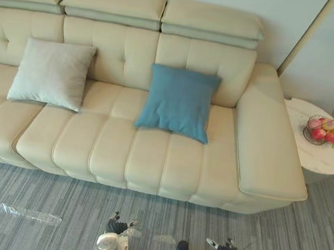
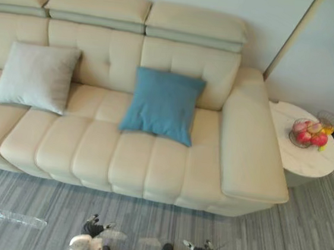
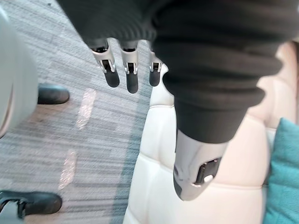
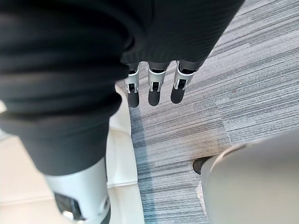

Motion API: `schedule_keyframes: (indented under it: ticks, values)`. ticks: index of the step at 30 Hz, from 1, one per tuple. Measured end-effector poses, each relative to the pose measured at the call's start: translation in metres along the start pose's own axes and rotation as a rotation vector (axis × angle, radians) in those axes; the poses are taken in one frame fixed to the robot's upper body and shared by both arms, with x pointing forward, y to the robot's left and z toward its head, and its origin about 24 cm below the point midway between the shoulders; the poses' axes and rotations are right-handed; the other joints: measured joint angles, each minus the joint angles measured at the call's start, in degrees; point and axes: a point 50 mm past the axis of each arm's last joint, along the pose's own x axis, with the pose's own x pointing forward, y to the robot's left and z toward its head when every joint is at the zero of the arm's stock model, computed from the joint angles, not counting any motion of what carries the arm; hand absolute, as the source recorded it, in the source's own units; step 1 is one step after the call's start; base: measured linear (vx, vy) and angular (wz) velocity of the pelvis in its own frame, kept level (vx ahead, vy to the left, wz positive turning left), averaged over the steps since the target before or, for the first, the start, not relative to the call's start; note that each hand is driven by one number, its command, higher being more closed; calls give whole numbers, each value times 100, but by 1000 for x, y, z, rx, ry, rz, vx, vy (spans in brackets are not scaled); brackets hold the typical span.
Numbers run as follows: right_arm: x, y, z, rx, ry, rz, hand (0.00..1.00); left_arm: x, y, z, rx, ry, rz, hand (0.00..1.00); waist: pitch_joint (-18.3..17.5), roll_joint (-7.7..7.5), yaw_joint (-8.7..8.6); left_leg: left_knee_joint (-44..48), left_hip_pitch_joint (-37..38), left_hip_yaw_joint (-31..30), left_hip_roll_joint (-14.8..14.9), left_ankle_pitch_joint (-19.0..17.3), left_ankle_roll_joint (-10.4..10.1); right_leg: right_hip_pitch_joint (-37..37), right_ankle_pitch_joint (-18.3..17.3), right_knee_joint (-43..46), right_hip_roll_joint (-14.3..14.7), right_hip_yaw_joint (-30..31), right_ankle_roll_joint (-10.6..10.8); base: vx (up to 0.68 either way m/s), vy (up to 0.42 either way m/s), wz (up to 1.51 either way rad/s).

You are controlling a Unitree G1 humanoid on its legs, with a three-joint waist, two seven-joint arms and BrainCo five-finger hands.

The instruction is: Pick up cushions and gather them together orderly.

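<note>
A soft, square grey cushion (image 1: 52, 73) leans on the backrest toward the cut-off left end of a cream tufted leather sofa (image 1: 110, 149). A matching blue cushion (image 1: 178, 101) leans near its right arm. The left hand (image 3: 132, 74) and right hand (image 4: 154, 88) hang empty, fingers straight, over striped carpet (image 1: 58, 197).

Left robot hand (image 3: 132, 77), right robot hand (image 4: 154, 89) — both slack.

No lettering, label, number or sign can be read anywhere: none on the blue cushion (image 1: 178, 102), the grey cushion (image 1: 52, 72), the sofa (image 1: 110, 149) or the fruit basket (image 1: 325, 131).
</note>
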Motion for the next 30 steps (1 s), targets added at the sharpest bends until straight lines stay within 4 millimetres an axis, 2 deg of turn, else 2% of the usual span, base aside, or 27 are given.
schedule_keyframes:
  ticks: [5, 14, 15, 25, 30]
  values:
    - [1, -4, -2, 34, 18, -17, 0, -1, 5, -6, 12, 18, 11, 0, 17, 32, 1, -164, 66, 5, -158, 109, 95, 164, 257, -407, -104, 34, 80, -20, 71, 1]
    - [1, -10, -12, 69, 68, -44, 0, -3, 16, -18, 15, 61, 37, 0, 10, 93, -13, -393, 373, -58, -248, 156, 136, 606, 410, -872, -142, -35, 132, 10, 18, 3]
    - [8, -22, 1, 23, 49, -52, 0, -6, 36, -33, 68, 124, 73, 0, 9, 151, -211, -603, 592, -427, -324, 138, 149, 999, 510, -1322, -145, -98, 157, 7, 2, 4]
    - [6, -24, -5, 19, 67, -50, 0, -8, 36, -36, 69, 133, 52, 0, 12, 194, -220, -673, 709, -308, -321, 140, 149, 1014, 511, -1307, -141, -17, 158, 0, 1, -4]
    - [2, -30, -21, 14, 120, -44, 0, -8, 35, -39, 70, 152, 26, 0, 30, 262, -294, -703, 815, -289, -315, 140, 149, 1117, 505, -1308, -142, -18, 164, 0, 1, -1]
